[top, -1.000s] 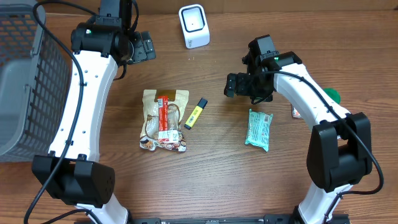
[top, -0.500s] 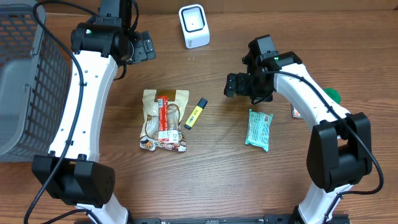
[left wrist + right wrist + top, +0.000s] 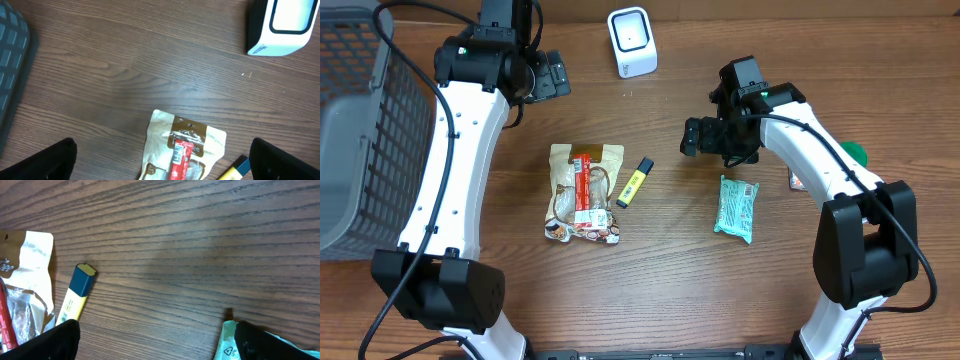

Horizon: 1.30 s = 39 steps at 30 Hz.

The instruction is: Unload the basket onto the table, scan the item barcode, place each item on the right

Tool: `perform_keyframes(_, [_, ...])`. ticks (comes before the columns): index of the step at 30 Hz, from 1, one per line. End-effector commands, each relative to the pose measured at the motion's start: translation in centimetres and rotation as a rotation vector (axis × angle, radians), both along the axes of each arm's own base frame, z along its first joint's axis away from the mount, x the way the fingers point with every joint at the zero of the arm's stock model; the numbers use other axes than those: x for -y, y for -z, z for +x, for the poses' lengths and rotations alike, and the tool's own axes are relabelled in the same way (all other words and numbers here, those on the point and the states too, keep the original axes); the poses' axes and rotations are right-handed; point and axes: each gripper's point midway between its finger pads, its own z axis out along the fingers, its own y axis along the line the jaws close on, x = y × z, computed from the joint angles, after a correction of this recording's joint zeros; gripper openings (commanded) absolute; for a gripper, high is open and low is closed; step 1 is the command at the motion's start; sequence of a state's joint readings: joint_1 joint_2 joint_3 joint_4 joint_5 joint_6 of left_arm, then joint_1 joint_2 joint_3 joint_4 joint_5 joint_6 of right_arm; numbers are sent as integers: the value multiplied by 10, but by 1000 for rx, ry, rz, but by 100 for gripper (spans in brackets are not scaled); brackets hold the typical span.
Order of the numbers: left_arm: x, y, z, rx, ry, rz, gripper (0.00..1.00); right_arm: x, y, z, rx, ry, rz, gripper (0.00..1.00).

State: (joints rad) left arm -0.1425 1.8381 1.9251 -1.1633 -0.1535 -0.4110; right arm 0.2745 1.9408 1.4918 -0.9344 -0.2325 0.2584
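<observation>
Hovering, left gripper and right gripper both wide open, empty; suggest right descends square over highlighter, pinches mid-body, keeps barcode face clear for scanner

No full word legible anywhere. On the green packet, a barcode, lines of tiny print and a small triangular recycling-type sign near its corner; on the brown snack pouch, a red label and a dark band with print too small to read. On the white scanner and the yellow marker, tiny blurred marks, unreadable.
</observation>
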Motion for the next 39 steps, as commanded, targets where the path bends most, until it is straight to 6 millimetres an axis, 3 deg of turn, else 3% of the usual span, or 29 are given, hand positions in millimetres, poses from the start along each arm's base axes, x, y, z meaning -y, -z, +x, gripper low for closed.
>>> perform_keyframes(1, [0, -19, -1, 46, 12, 6, 100, 0, -2, 2, 9, 4, 8, 100])
perform_keyframes(11, [0, -19, -1, 46, 12, 6, 100, -5, -6, 12, 51, 1, 32, 100])
perform_keyframes(18, [0, -19, -1, 46, 12, 6, 100, -9, -6, 5, 22, -8, 55, 100])
perform_keyframes(19, [0, -19, -1, 46, 12, 6, 100, -10, -6, 5, 21, -8, 59, 86])
perform_keyframes(20, [0, -19, -1, 46, 12, 6, 100, -9, -7, 6, 23, -6, 61, 64])
perform_keyframes(22, [0, -19, -1, 46, 12, 6, 100, -8, -15, 11, 31, 1, 86, 6])
perform_keyframes(23, [0, -19, -1, 46, 12, 6, 100, -8, -21, 13, 32, 8, 102, 4])
perform_keyframes(26, [0, -19, -1, 46, 12, 6, 100, -7, -47, 22, 34, 38, 158, 4])
perform_keyframes(27, [0, -19, -1, 46, 12, 6, 100, -7, -58, 25, 43, 40, 176, 8])
perform_keyframes(29, [0, -19, -1, 46, 12, 6, 100, -6, -74, 31, 65, 42, 188, 49])
perform_keyframes(30, [0, -19, -1, 46, 12, 6, 100, -6, -83, 35, 85, 37, 190, 54])
perform_keyframes(34, [0, -19, -1, 46, 12, 6, 100, -5, -100, 46, 146, 41, 166, 55])
perform_keyframes(39, [0, -19, -1, 46, 12, 6, 100, -12, -84, 37, 117, 25, 84, 55])
